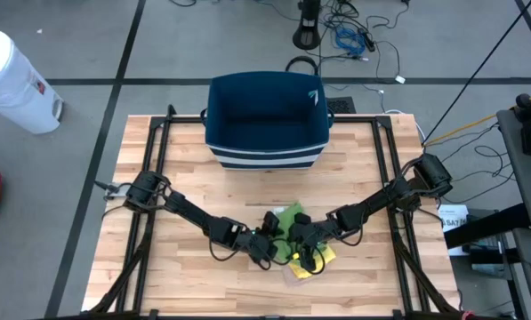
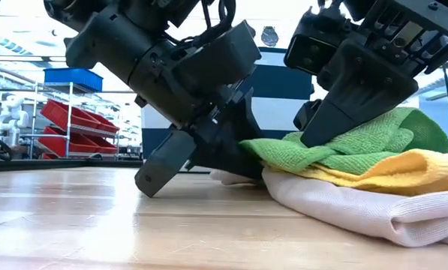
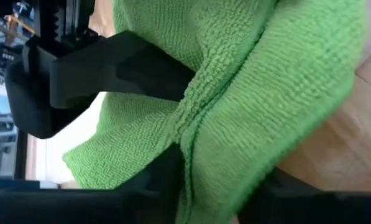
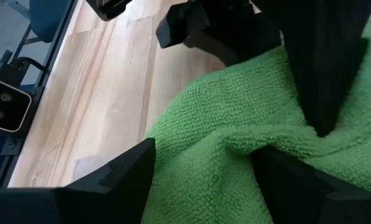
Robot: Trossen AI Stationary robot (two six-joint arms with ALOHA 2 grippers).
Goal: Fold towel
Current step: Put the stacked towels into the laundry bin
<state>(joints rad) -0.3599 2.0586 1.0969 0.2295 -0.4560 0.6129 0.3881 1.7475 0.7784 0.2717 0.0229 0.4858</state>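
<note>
A green towel [image 1: 291, 219] lies crumpled on top of a yellow cloth [image 2: 407, 169] and a white cloth [image 2: 344, 206] near the table's front middle. My left gripper [image 1: 269, 248] comes in from the left and is closing on a fold at the green towel's [image 3: 278, 81] left side. My right gripper [image 1: 303, 242] comes in from the right and stands open over the green towel [image 4: 216, 124], with a raised ridge of it between its fingers. In the low view the left gripper [image 2: 201, 161] is low by the table, and the right gripper [image 2: 332, 124] is on the pile. My left gripper has a raised fold of the green towel [image 3: 201, 140] between its two parted fingers, which slant down from the table's left. The fold runs along the fingers. The towel lies slack on the pile. My right gripper rests an open finger [image 2: 336, 112] on the green towel's top [image 2: 314, 142], slanting down from the right. A ridge of towel [image 4: 235, 146] stands between its fingers.
A dark blue bin [image 1: 266, 120] stands at the table's far middle. Bare wooden table [image 1: 185, 267] lies to the left and right of the pile. A black frame [image 1: 154, 142] runs along the table's sides.
</note>
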